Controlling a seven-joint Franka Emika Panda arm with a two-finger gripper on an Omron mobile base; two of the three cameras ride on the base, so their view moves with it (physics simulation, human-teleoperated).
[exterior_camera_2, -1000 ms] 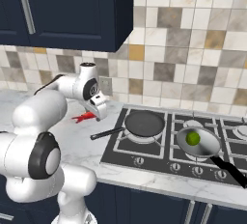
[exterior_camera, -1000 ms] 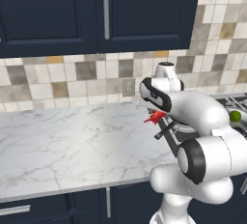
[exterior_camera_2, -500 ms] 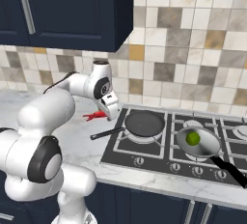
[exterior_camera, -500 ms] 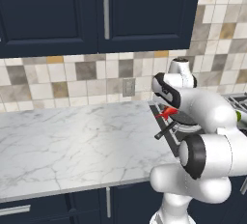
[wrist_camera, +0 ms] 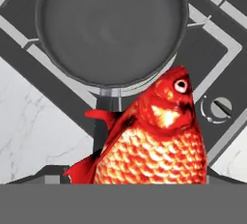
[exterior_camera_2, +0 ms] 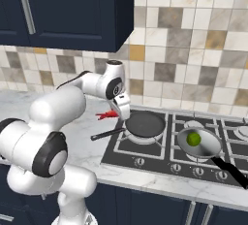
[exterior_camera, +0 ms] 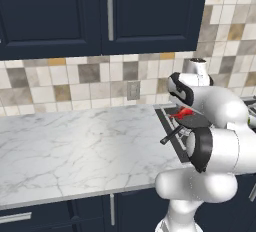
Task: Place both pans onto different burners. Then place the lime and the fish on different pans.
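We see the jaws [exterior_camera_2: 120, 114] hanging over the left edge of the black cooktop [exterior_camera_2: 160, 151], standing wide with the red-orange fish [exterior_camera_2: 107, 115] between them; the fish is carried clear of the marble worktop [exterior_camera_2: 87, 127]. In the left base view the fish [exterior_camera: 181, 112] shows as a red patch just beside the white arm, above the black pan [exterior_camera: 192, 121].

From the hand camera the fish [wrist_camera: 154, 141] sits close at 6 o'clock, head towards 1 o'clock, scales and one eye plain. Beyond it at 12 o'clock lies the black pan [wrist_camera: 111, 25], dark inside and resting on a wire grate over a burner [wrist_camera: 128, 90], part of whose pale ring shows at the pan's near rim. The pan's handle runs towards 6 o'clock under the fish. A cooktop knob [wrist_camera: 218, 108] sits at 3 o'clock from the fish's head.

In the right base view the black pan [exterior_camera_2: 144, 123] sits on the front left burner, its long handle [exterior_camera_2: 107, 133] reaching out towards 8 o'clock over the worktop. At 3 o'clock from it the grey pan [exterior_camera_2: 199, 142] rests on a neighbouring burner with the lime [exterior_camera_2: 193, 138] lying inside it; its dark handle points towards 4 o'clock. The two pans are apart, not touching.
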